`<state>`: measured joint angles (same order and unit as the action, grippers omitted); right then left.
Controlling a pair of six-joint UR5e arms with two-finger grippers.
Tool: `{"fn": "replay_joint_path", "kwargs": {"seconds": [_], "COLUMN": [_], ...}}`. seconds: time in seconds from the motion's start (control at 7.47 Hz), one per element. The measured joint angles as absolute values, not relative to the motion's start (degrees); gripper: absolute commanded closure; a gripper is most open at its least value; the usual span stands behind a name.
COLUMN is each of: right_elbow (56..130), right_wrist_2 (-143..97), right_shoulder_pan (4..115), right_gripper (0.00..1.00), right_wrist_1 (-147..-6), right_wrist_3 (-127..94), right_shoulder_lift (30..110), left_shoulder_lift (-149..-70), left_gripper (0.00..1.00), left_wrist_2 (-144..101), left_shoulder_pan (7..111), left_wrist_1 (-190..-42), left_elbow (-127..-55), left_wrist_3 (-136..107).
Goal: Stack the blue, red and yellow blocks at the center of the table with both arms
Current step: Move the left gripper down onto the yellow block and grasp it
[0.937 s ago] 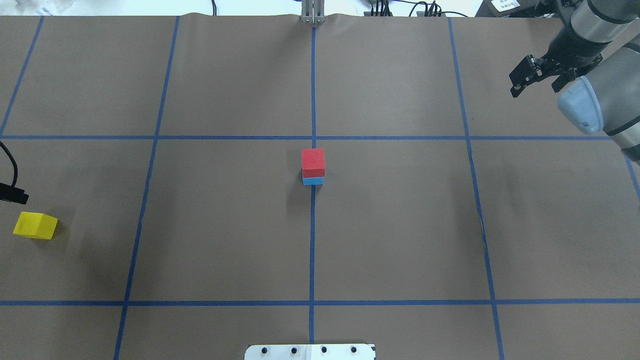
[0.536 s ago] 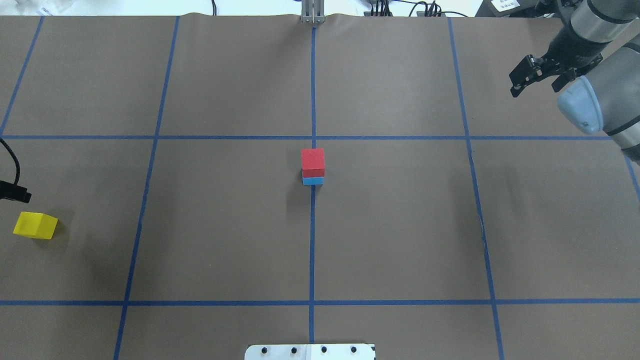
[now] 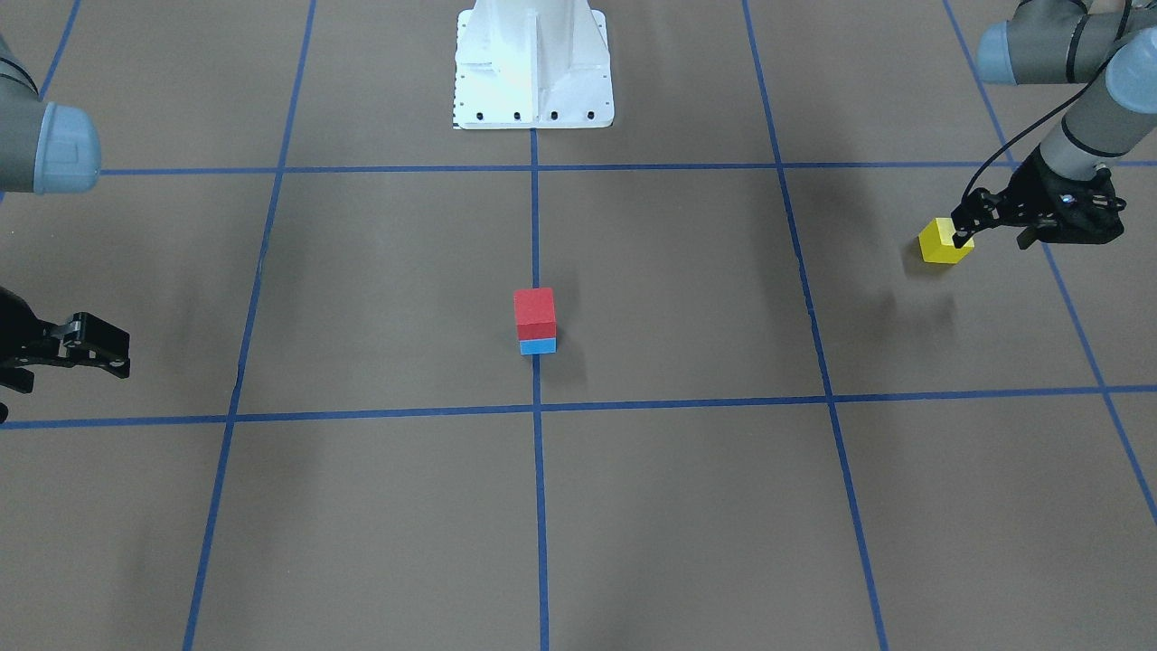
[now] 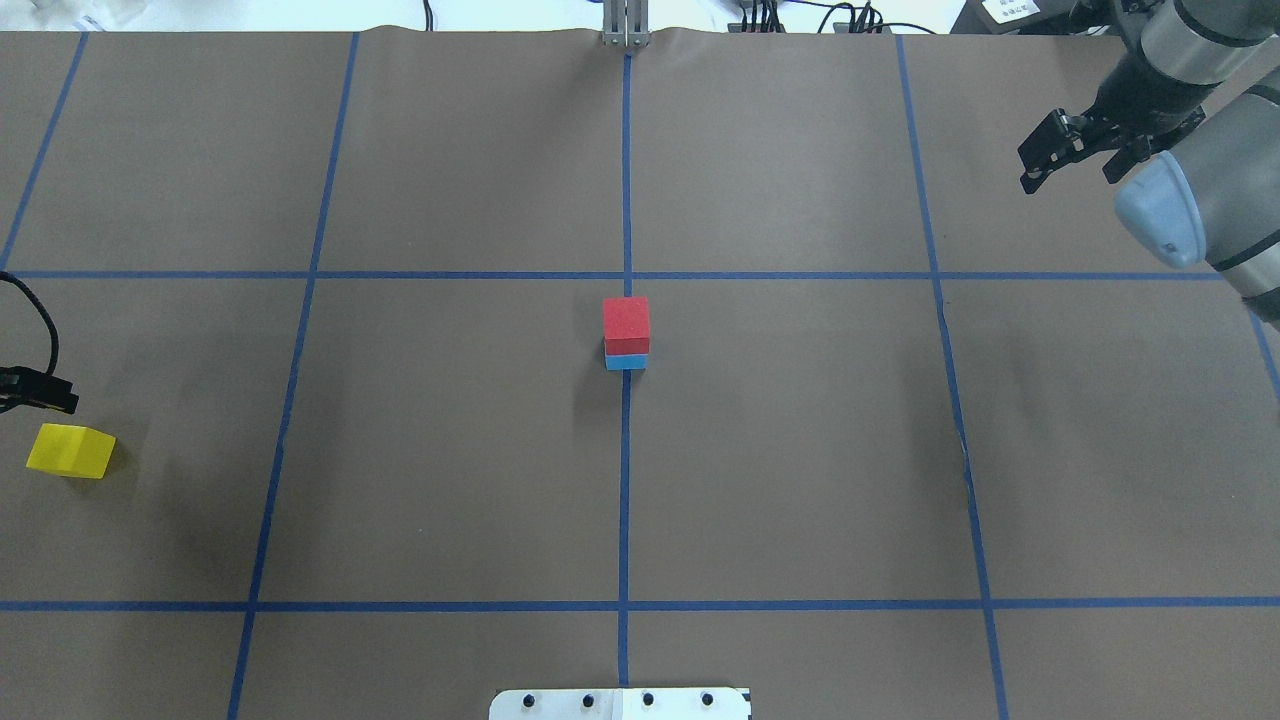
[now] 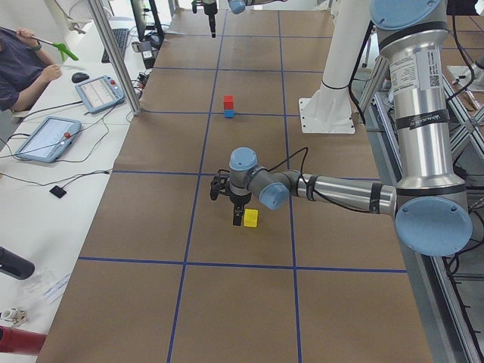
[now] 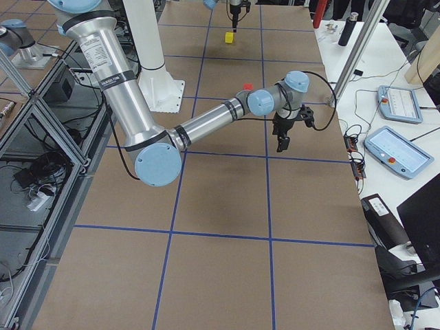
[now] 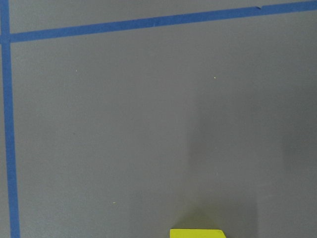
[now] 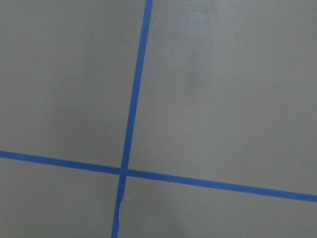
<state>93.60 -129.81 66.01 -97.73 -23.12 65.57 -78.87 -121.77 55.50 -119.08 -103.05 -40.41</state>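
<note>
Matte red cube stacked flush on blue cube at the table's central tape line. Yellow cube far off, under left gripper, fingers parted. Right gripper likewise parted.

A flat brown paper table top is marked with straight blue tape lines, so a pattern of big squares is made. One small cube block is coloured plain red, one cube block bright blue, and one cube block yellow. The left gripper and right gripper are coloured black. A round grey metal arm is capped in pale blue. The metal robot base is painted white.
</note>
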Motion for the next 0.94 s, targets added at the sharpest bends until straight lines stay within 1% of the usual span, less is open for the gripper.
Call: {"fn": "replay_joint_path", "kwargs": {"seconds": [0.94], "right_elbow": [93.76], "right_wrist_2": [-129.87], "right_shoulder_pan": [66.01], "right_gripper": [0.01], "right_wrist_1": [-97.73], "right_wrist_3": [-23.12], "right_shoulder_lift": [65.46], "left_shoulder_lift": [-78.94], "left_gripper": [0.00], "left_wrist_2": [-121.71], "left_shoulder_pan": [52.10], "left_wrist_1": [-120.37], "left_elbow": [-101.67], "left_wrist_3": [-43.25]}}
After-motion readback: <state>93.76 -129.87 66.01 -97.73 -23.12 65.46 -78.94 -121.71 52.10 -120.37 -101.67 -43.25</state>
